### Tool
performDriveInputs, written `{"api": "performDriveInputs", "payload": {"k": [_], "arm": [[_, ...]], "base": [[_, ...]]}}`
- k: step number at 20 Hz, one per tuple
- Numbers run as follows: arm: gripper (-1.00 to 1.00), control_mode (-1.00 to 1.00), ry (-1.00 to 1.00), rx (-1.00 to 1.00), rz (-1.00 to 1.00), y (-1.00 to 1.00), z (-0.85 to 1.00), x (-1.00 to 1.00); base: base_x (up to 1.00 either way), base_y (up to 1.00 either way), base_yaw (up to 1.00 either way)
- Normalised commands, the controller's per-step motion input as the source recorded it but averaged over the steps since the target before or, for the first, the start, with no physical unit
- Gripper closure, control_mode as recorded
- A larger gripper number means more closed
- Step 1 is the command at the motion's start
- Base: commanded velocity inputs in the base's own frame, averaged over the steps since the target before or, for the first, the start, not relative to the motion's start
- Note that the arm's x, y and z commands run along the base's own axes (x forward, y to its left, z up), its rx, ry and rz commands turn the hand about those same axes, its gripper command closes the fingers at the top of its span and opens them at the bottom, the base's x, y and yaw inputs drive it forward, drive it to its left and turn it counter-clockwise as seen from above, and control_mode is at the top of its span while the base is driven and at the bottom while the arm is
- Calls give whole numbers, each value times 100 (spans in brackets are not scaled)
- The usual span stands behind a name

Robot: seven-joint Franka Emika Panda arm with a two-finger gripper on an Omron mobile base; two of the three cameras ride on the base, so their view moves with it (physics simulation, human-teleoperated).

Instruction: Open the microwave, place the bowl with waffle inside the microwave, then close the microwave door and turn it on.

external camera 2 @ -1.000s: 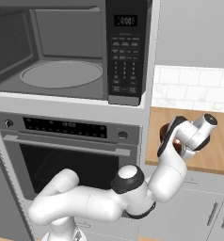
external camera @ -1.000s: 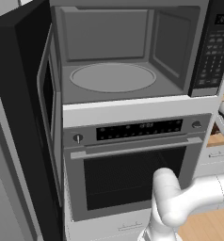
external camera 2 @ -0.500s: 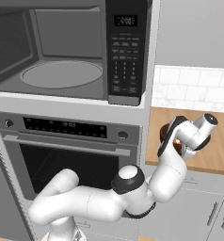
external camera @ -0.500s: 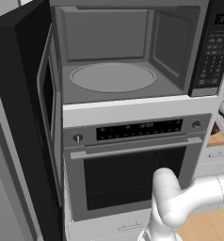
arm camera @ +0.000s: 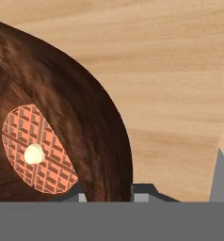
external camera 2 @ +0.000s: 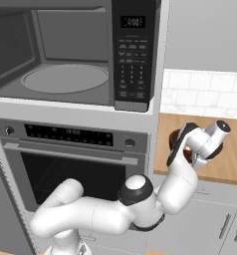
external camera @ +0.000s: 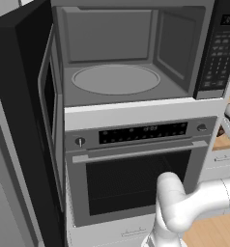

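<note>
The microwave (external camera: 136, 58) stands open, its grey cavity and round turntable (external camera: 116, 79) bare. The microwave door (external camera: 25, 96) is swung wide to the left. On the wooden counter to the right of the oven stack sits the reddish-brown bowl (external camera 2: 174, 141), partly behind my hand. My gripper (external camera 2: 182, 149) is down at it. In the hand view the bowl (arm camera: 85, 117) holds the orange waffle (arm camera: 38, 150) with a pale dab on top. My gripper (arm camera: 107, 195) is shut on the bowl's rim, one tip inside and one outside.
A silver oven (external camera: 136, 173) with a horizontal handle sits under the microwave. The keypad panel (external camera 2: 133, 55) is on the microwave's right side. The wooden counter (external camera 2: 230, 159) runs right, with a white tile wall (external camera 2: 205, 92) behind and grey drawers below.
The jaws have closed onto the bowl's rim. The arm, the bowl and the views have stayed where they were.
</note>
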Motion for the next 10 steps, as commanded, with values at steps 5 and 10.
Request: {"api": "performDriveInputs", "payload": {"k": [5,10], "arm": [[100,-100,-2,0,0,-9,6,-5],[100,-100,-4,0,-12,-14,62,-13]], "base": [[0,0,0],[0,0,0]]}}
